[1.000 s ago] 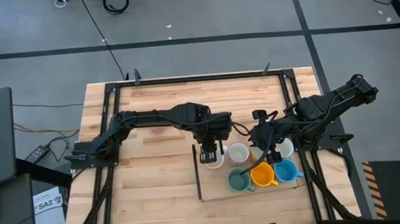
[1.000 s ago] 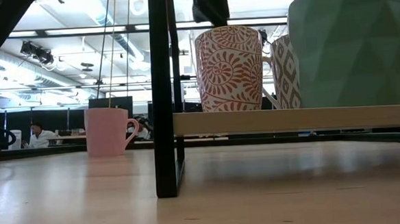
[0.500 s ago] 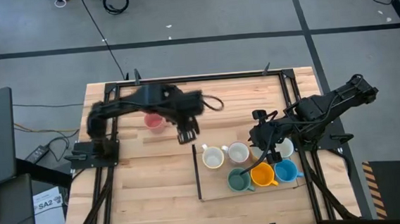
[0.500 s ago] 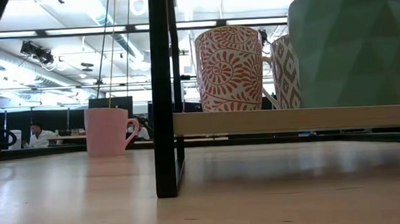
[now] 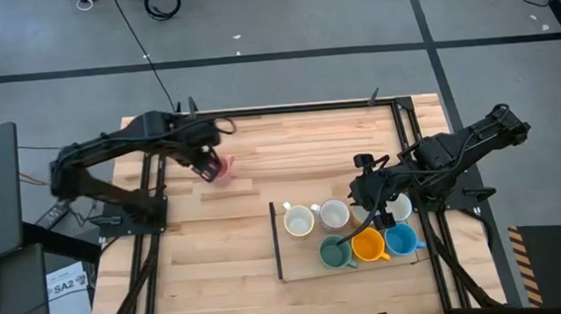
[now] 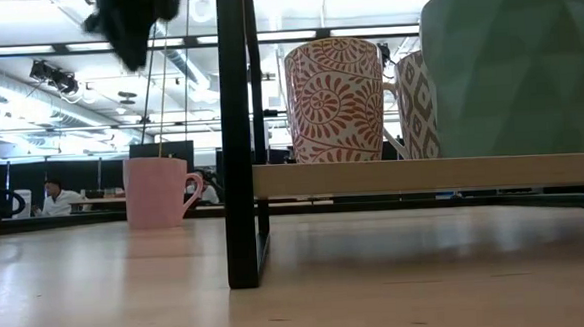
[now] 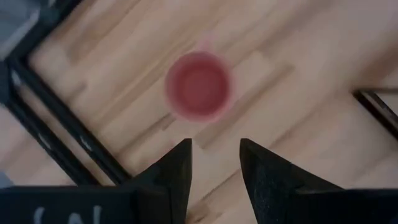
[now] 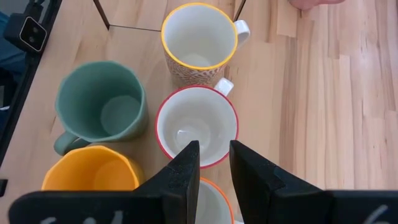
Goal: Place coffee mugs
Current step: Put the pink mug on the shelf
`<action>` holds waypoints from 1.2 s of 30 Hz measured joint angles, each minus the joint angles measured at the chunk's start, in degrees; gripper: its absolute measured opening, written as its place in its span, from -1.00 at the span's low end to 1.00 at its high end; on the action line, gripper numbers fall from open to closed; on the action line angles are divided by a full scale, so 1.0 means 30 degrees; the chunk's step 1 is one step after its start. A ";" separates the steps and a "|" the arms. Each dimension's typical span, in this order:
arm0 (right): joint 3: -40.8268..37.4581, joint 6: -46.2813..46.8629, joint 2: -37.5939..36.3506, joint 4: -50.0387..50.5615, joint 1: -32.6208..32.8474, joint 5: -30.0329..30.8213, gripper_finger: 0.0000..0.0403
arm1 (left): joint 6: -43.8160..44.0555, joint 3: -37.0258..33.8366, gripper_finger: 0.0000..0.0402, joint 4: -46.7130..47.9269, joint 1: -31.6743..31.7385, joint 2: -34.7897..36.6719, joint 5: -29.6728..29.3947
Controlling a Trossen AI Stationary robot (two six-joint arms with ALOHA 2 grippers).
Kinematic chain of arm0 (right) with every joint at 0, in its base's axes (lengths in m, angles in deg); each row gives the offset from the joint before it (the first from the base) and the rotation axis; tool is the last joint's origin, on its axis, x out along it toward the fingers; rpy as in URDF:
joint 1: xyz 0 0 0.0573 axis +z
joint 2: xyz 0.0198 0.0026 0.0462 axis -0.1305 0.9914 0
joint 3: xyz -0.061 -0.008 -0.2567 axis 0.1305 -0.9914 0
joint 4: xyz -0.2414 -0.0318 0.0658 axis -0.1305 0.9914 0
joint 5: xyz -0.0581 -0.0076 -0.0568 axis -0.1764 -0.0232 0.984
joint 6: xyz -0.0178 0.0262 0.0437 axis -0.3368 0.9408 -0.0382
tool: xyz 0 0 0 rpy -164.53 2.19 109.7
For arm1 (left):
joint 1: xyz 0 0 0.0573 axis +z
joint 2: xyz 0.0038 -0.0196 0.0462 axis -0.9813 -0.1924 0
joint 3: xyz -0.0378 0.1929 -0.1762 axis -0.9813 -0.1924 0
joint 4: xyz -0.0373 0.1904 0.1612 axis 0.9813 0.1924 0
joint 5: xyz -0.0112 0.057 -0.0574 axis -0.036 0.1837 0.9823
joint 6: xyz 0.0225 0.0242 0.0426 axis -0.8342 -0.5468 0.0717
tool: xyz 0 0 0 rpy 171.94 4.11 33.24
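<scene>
A pink mug [image 5: 222, 170] [image 7: 199, 85] [image 6: 158, 191] stands upright on its base on the bare wood at the table's far left. My left gripper [image 5: 207, 166] [image 7: 214, 155] [image 6: 129, 22] hangs above it, open, with nothing between its fingers. Several other mugs stand on a low black-framed shelf [image 6: 423, 174] at the near right: four white ones [image 5: 298, 220] [image 5: 335, 214], a green one [image 5: 335, 253] [image 8: 102, 106], an orange one [image 5: 368, 245] and a blue one [image 5: 401, 240]. My right gripper [image 5: 371, 202] [image 8: 214, 158] hovers open over a red-rimmed white mug [image 8: 196, 124], touching nothing.
The shelf's black post [image 6: 239, 136] rises at its left end. A black metal frame [image 5: 160, 136] runs along the table's edges. Bare wood lies between the pink mug and the shelf. In the low view, people sit far off in the room behind.
My left gripper has swung away from the white mug at the shelf's left end toward the table's far left edge, rising a little and rolling at the wrist. It now hangs over the pink mug. The white mug stays on the shelf.
</scene>
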 joint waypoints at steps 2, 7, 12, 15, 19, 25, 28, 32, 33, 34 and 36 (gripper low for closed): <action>0.0000 0.0000 -0.0003 -0.0045 -0.0006 0.0002 -0.54 | 0.1346 -0.2376 -0.29 -0.1329 0.0974 0.1344 -0.0001; 0.0000 0.0000 0.0001 -0.0440 0.0000 0.0015 -0.54 | 0.4234 -0.6681 -0.29 -0.4603 0.3136 0.3390 -0.0046; 0.0000 0.0000 0.0004 -0.1031 -0.0001 0.0018 -0.54 | 0.5193 -0.9576 -0.29 -0.7605 0.4515 0.3608 0.0655; 0.0000 0.0000 0.0004 -0.1030 -0.0006 0.0016 -0.54 | 0.5208 -1.1065 -0.29 -0.9702 0.4835 0.3600 0.1629; 0.0000 0.0000 0.0004 -0.1117 0.0000 0.0017 -0.54 | 0.5225 -1.2286 -0.29 -1.0739 0.4878 0.3593 0.1995; 0.0000 0.0000 0.0004 -0.1119 -0.0004 0.0015 -0.54 | 0.5852 -1.3200 -0.29 -1.0876 0.4876 0.3593 0.1966; 0.0000 0.0000 0.0004 -0.1120 -0.0001 0.0015 -0.54 | 0.5854 -1.3531 -0.29 -1.1333 0.4847 0.3593 0.1959; 0.0000 0.0000 -0.0002 -0.1161 -0.0001 0.0015 -0.54 | 0.5721 -1.4076 -0.29 -1.2721 0.4835 0.3586 0.1959; 0.0000 0.0000 0.0003 -0.1176 0.0000 0.0007 -0.54 | 0.5628 -1.4198 -0.29 -1.3098 0.4841 0.3586 0.1949; 0.0000 0.0000 0.0004 -0.1177 -0.0007 0.0012 -0.54 | 0.5497 -1.4347 -0.29 -1.3438 0.4842 0.3586 0.1934; 0.0000 0.0000 0.0002 -0.1177 0.0000 0.0007 -0.54 | 0.5441 -1.4506 -0.29 -1.3886 0.4842 0.3521 0.1948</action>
